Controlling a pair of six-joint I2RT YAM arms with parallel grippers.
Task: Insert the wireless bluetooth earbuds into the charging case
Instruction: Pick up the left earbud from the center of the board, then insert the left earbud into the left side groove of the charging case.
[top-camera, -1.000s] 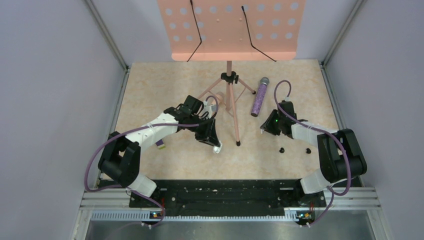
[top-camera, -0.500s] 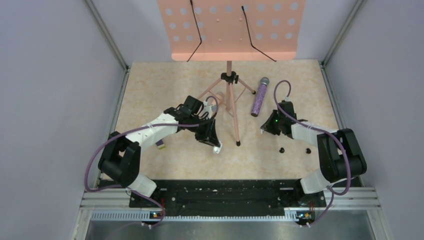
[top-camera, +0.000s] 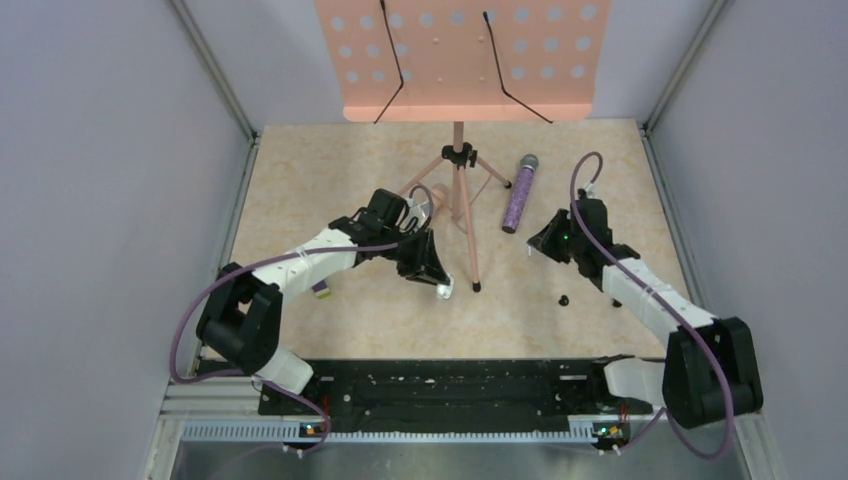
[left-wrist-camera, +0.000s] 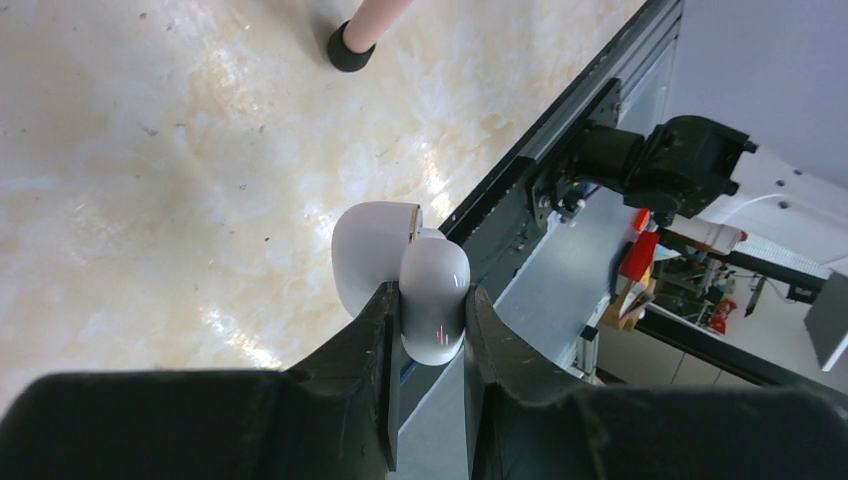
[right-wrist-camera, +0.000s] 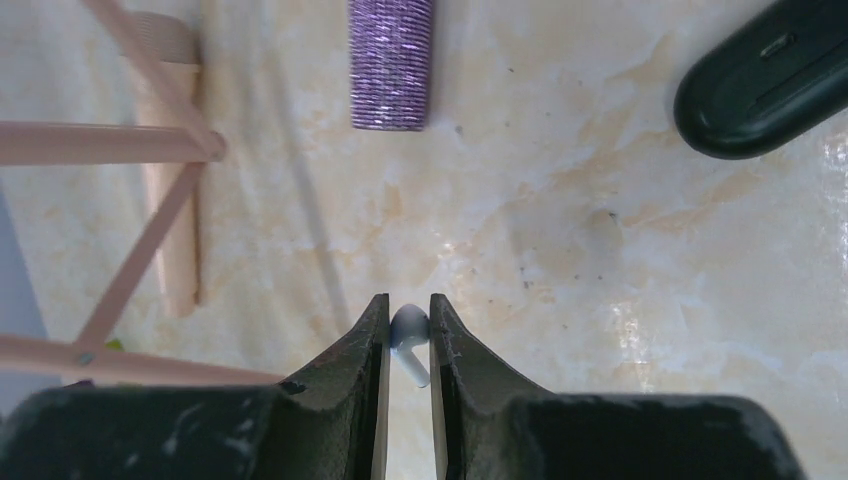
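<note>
Right arm has risen, and its right gripper (top-camera: 531, 250) now sits beside the mic (top-camera: 519, 192), fingers pinching one white earbud (right-wrist-camera: 407, 326) above the table (top-camera: 350, 310). Left gripper (top-camera: 440, 287) has shifted right and is clamped on the open white case (left-wrist-camera: 436, 300) beside the stand foot (top-camera: 476, 287).

A pink music stand (top-camera: 458, 60) with a perforated desk stands on a tripod at the far middle of a beige marbled table (top-camera: 330, 180). Plain grey walls (top-camera: 100, 150) close in to the left and right of the stand and behind it, with slanting metal posts (top-camera: 215, 75) at the far corners. Opposite the stand, a black rail (top-camera: 440, 385) edges the table, then a grey metal tray (top-camera: 460, 460). Soft light glints off the tabletop.
</note>
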